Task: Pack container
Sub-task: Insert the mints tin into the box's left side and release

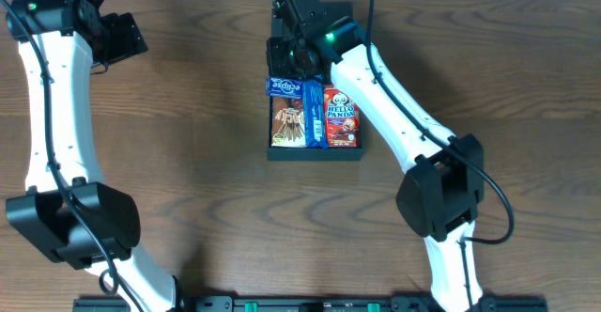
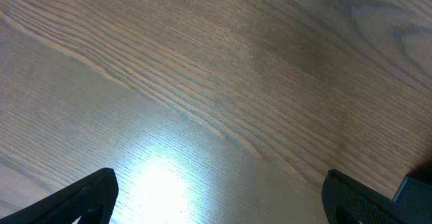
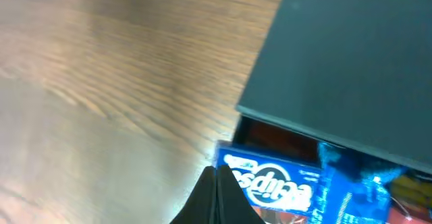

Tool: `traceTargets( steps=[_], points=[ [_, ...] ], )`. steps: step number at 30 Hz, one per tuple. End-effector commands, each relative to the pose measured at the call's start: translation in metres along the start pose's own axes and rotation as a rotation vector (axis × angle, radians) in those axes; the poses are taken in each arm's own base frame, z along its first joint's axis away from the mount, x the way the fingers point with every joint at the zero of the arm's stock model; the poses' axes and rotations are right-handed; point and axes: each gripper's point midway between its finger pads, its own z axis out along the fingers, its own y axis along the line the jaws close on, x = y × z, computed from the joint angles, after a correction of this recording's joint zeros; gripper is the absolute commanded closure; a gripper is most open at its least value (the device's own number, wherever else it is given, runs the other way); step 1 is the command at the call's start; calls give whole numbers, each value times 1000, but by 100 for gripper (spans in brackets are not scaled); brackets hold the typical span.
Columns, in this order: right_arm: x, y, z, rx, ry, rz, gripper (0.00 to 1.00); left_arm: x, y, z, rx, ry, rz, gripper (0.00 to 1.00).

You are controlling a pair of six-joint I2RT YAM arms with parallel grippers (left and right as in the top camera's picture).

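The box [image 1: 315, 152] sits mid-counter toward the far side, dark teal-grey and shallow, packed with snack packets [image 1: 315, 115]; its lid [image 3: 351, 62] hangs over the far end; the right tool [image 3: 216, 196], fingers together and empty, noses beside it, likely to push the blue Eclipse pack down; the left tool [image 2: 219, 200] hovers far left, jaws apart

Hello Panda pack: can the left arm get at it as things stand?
Probably not. The Hello Panda pack sits rightmost in the container, the right arm lying beside it; the left arm's open fingers are far off to the left.
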Motion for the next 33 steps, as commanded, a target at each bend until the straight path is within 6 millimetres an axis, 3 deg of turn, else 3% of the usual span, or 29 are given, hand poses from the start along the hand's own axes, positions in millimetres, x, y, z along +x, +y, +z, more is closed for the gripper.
traceTargets(
  steps=[1,5,10,18,26,33],
  points=[
    [13,17,13,-64,49,-57,99,-4,2,-1,3,-8,7,3],
    [27,25,28,-121,106,-83,99,-4,2,-1,3,-8,7,2],
    [43,21,45,-110,160,-85,99,-4,2,-1,3,-7,7,3],
    [57,0,57,-20,209,-84,99,-4,2,-1,3,-7,7,3],
    [56,-17,58,74,195,-77,98,-3,2,-1,2,-5,7,3],
    [43,-6,51,35,162,-82,99,-3,1,-1,4,-4,7,3]
  ],
)
